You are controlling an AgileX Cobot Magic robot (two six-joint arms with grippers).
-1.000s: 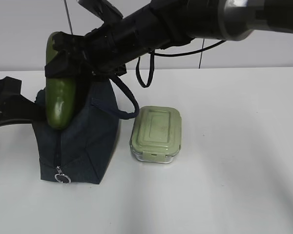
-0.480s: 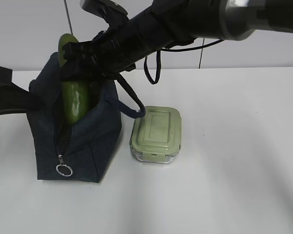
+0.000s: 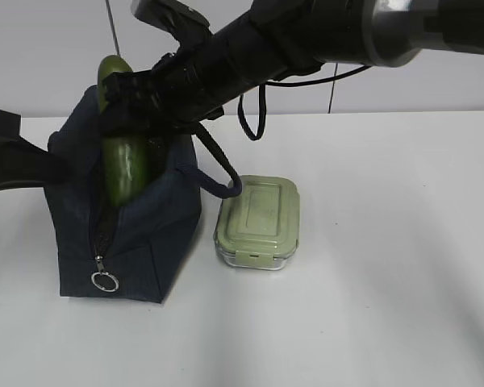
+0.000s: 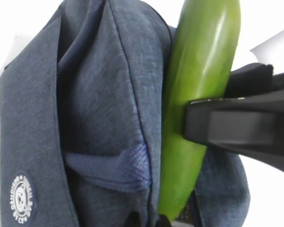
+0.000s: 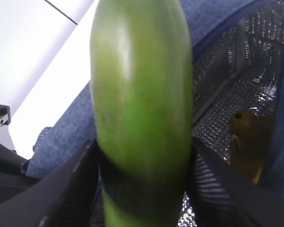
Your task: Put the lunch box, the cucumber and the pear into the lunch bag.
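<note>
— Looking for the cucumber (image 3: 123, 161)?
— Found in the open mouth of the lunch bag (image 3: 157, 234), at the left of the desk (image 3: 387, 282). Stands nearly upright, long axis close to vertical, leaning a little to the left at the top. Points one rounded end up above the bag's rim and the other end down in the bag's mouth, still in view.
— Held by what?
— Clamped by the right gripper (image 3: 125, 109), reaching across from the upper right. Shows black fingers (image 4: 227, 125) pressed on both sides of the green skin, about halfway along.
— And the left gripper (image 3: 32, 165)?
— Sits closed at the bag's upper left edge. Cannot tell whether any fabric is pinched; hidden at the contact.
— Anything of the pear (image 5: 244, 135)?
— Lies down inside against the silvery lining, seen only from the right wrist.
— And the lunch box (image 3: 260, 219)?
— Rests flat on the desk just right of the bag, lid up, near the loop handle (image 3: 222, 181). Hangs at the bag's front end: the ring pull (image 3: 105, 280)
</note>
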